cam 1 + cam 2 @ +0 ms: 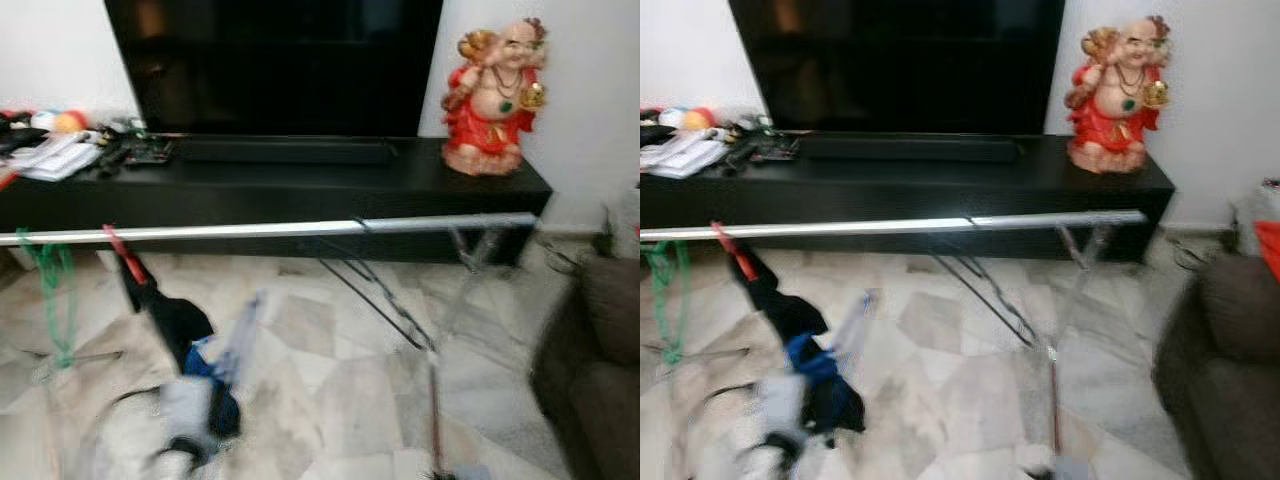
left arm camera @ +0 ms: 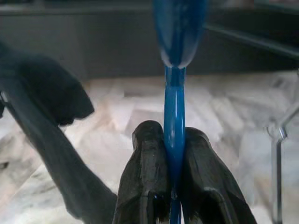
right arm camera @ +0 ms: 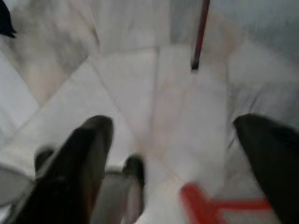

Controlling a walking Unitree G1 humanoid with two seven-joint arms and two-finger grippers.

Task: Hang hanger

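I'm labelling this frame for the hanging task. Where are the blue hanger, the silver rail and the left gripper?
blue hanger [image 2: 174, 107]: left wrist view, on its thin stem above the fingers.
silver rail [image 1: 280, 229]: left eye view, middle of the horizontal bar.
left gripper [image 2: 174, 140]: left wrist view, between the fingertips, clamped on the hanger.

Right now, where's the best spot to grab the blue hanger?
Probably where the left gripper already pinches the blue hanger: on its thin straight bar, a finger either side. The bar is narrow enough to fit between them; the wider curved part above would likely slip.
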